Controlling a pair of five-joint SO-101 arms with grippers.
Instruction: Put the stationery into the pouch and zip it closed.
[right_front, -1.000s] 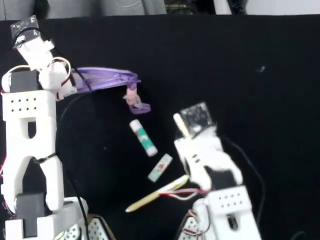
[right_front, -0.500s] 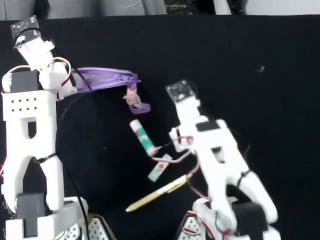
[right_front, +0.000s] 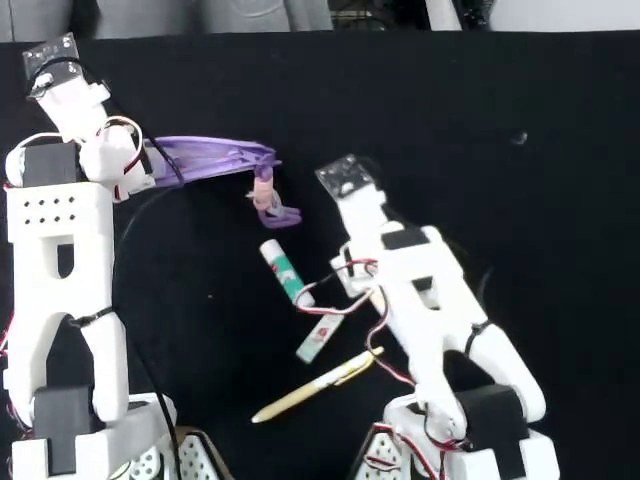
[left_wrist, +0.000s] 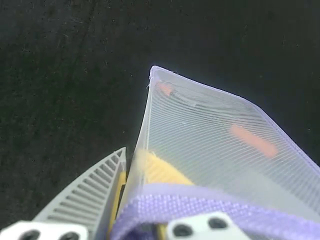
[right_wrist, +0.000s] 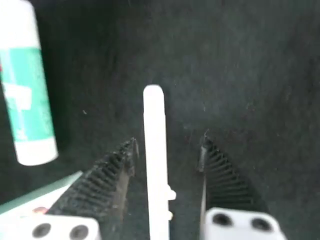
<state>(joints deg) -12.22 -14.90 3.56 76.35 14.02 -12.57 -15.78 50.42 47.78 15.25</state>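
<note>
Right wrist view: the right gripper has its jaws spread, pinching nothing. A white stick-shaped piece runs up between them, apart from both (perhaps stationery, I cannot tell). The glue stick lies just outside one jaw, so the jaws are not around it.

High view: the glue stick lies near the middle of the table. A small green-and-white packet and a yellow pen follow it in a loose row toward the near edge. The right arm stands over this group.

The left gripper, toward the far left corner, is pinched on the purple rim of the pouch. The pouch sticks out toward the table's middle, with a pink zipper pull hanging at its free end. In the left wrist view, the pouch's mesh wall shows yellow and orange shapes through it; I cannot identify them or tell how wide the mouth stands.

Judgement: the step in hand is the pick of the white stick-shaped piece.
- Keep the right gripper placed so that the white piece sits between the jaws.
- Set the jaws across the piece's long axis and close at mid-length, not on the rounded tip, since a smooth stick will likely roll or squirt out.
- Keep the jaws off the packet nearby.
- Hold the pouch rim steady meanwhile.
</note>
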